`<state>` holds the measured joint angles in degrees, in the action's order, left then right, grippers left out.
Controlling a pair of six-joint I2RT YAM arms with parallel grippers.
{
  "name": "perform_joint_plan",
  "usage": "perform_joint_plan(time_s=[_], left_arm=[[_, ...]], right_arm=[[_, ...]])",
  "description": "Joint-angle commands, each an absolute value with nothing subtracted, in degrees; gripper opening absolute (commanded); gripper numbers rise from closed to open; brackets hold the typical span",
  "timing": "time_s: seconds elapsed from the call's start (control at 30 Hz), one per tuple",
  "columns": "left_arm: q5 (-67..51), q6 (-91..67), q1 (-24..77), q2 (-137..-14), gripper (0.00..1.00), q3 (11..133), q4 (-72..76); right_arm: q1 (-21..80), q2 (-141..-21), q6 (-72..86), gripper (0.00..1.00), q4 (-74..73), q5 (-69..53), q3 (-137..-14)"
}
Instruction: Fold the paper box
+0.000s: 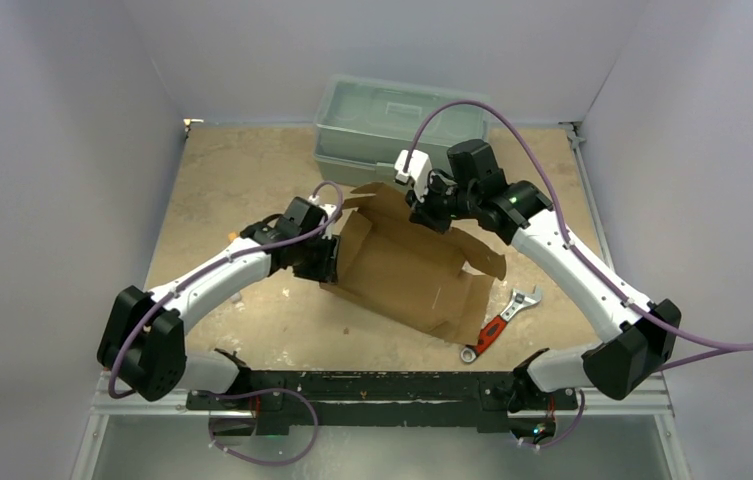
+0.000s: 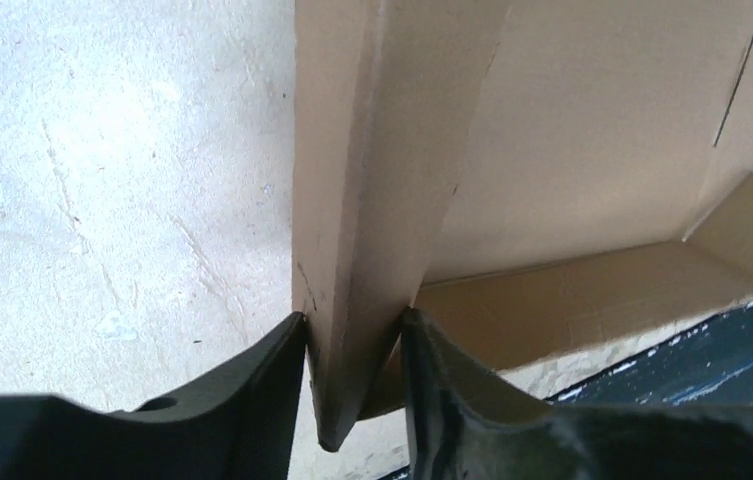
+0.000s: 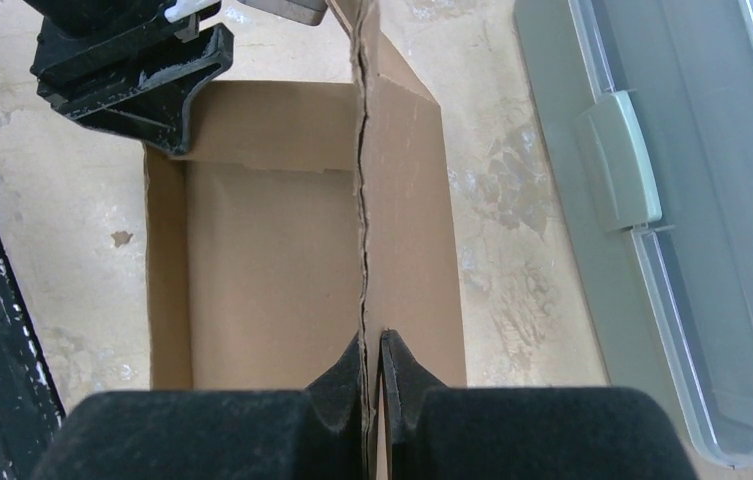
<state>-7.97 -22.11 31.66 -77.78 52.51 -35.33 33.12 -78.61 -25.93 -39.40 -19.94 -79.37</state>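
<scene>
The left claw [image 2: 352, 335], half closed, grips a folded side wall of the paper box [image 1: 402, 272]; the right claw [image 3: 372, 345], nearly shut, pinches another wall.

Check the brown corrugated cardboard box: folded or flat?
Partly folded: the cardboard box has upright walls pinched by the left gripper and right gripper; near flaps lie spread.

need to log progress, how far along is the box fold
Partly done: the paper box has its left and far walls raised. In hand: left hand pinches the left wall, right hand pinches the far wall's edge. Still to do: the near-right panels lie splayed, unfolded.
</scene>
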Motion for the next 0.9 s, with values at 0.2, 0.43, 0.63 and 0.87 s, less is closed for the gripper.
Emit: perform_joint_plan(time_s=[0.2, 0.43, 0.63, 0.87], left_arm=[[-3.96, -24.7, 33.35, -77.79, 0.36, 53.43, -33.27], [-1.47, -27.73, 33.38, -75.63, 0.52, 51.46, -24.83], [0.93, -28.97, 33.35, -75.39, 0.55, 49.15, -15.16], [1.0, -26.38, 33.37, -80.8, 0.52, 49.63, -9.32]], right_arm=[[33.7, -78.51, -24.95, 0.06, -37.84, -20.46, -78.17], [33.92, -78.31, -24.91, 0.06, -37.79, -20.57, -77.84], [33.87, -78.22, -24.85, 0.06, -37.62, -20.18, -77.63], [33.93, -78.45, -24.74, 0.06, -37.34, -19.83, -77.16]])
